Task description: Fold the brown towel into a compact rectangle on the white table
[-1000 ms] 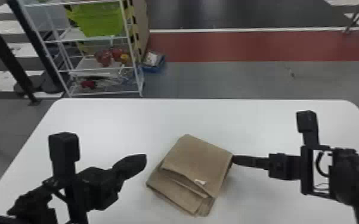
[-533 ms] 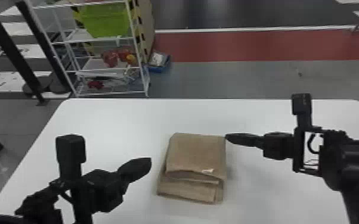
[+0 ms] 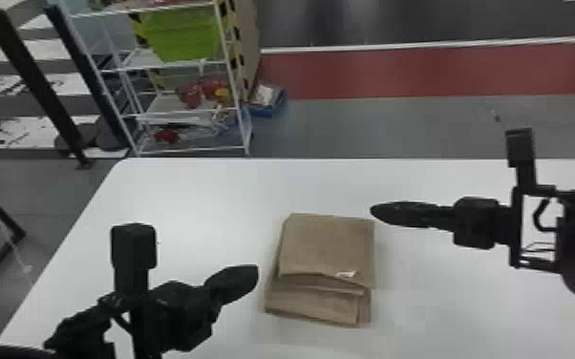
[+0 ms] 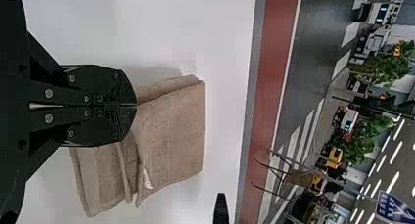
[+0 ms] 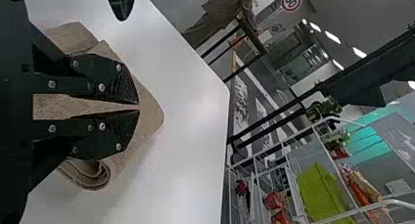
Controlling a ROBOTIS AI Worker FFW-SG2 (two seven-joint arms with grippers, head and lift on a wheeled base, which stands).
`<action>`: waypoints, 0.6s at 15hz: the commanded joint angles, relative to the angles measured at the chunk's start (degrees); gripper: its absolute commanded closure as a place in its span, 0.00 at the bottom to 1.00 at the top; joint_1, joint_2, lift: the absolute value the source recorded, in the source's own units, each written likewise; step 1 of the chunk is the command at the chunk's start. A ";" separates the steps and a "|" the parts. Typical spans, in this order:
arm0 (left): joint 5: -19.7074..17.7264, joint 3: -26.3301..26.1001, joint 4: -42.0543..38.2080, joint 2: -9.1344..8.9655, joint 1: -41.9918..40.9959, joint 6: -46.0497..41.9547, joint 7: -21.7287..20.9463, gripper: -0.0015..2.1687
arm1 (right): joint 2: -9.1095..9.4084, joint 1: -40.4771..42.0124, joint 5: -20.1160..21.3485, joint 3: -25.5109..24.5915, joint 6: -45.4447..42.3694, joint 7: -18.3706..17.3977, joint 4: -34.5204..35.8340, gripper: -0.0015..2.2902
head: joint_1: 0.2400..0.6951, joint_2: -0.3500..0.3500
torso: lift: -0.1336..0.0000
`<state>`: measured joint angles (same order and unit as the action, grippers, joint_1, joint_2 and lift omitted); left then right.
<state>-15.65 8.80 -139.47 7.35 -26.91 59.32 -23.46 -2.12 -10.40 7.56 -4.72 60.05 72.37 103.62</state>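
Turned squarer, the brown towel, edges uneven; left gripper together, right gripper narrowly apart.

Left gripper: near left, fingers together. Right gripper: farther, at right, pointing left, fingertips slightly apart.

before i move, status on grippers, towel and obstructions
Left gripper shut, right gripper slightly open. Towel folded, near edges uneven. Both grippers flank it, possible obstruction.
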 commanded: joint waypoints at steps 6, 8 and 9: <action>0.26 1.57 -1.77 0.03 0.63 10.42 -0.01 0.99 | -2.01 5.48 17.40 6.48 -18.42 5.07 13.89 0.21 | 1.00 0.66 | 0.09; 0.35 1.48 -1.77 0.03 0.63 11.66 -0.01 0.99 | -2.19 5.74 20.92 8.68 -24.75 5.96 13.81 0.20 | 1.00 0.68 | 0.09; 0.35 1.22 -2.04 0.03 0.63 12.01 -0.01 0.99 | -2.27 5.39 23.20 10.70 -26.69 5.96 13.63 0.20 | 1.00 0.70 | 0.09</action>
<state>-15.30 10.27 -141.31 7.38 -26.28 70.68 -23.47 -4.31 -4.72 28.00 3.80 36.29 78.13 117.40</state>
